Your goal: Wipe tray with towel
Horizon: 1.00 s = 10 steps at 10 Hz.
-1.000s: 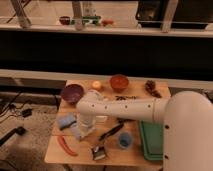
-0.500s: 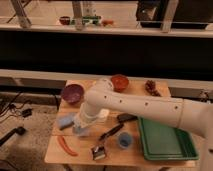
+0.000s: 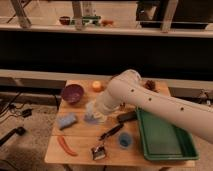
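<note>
The green tray [image 3: 165, 137] lies at the right end of the small wooden table [image 3: 82, 155], and nothing is in it. My white arm reaches from the right across the tray's far corner to the middle of the table. My gripper [image 3: 95, 111] points down there, shut on the pale grey-blue towel [image 3: 91, 118], which bunches under it well above the tabletop. Gripper and towel are left of the tray, about a hand's width from its rim.
A blue pad [image 3: 66, 120] lies left of the towel. A purple bowl [image 3: 72, 93] and an orange [image 3: 96, 86] sit at the back. A black utensil [image 3: 111, 132], a brush [image 3: 99, 151], a blue cup [image 3: 125, 141] and a red chili [image 3: 66, 146] lie in front.
The arm has swung up and back, leaving most of the tray uncovered. The gripper with the towel has shifted slightly right, away from the blue pad.
</note>
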Motion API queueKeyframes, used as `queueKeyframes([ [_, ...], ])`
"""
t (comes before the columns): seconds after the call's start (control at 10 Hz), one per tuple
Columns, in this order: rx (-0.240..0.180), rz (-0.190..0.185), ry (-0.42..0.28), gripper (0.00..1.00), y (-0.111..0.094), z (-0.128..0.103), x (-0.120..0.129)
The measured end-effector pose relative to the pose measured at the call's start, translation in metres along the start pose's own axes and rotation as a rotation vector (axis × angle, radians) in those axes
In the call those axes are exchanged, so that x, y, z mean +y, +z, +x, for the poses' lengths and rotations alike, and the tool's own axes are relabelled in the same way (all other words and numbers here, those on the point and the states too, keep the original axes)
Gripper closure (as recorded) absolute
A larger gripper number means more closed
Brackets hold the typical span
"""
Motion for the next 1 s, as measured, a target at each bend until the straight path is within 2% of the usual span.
queueKeyframes([
  [0.3,0.062,0.004,0.097,1.0,-0.007,0.049,0.002],
  [1.0,0.062,0.002,0.096,1.0,-0.006,0.048,0.001],
])
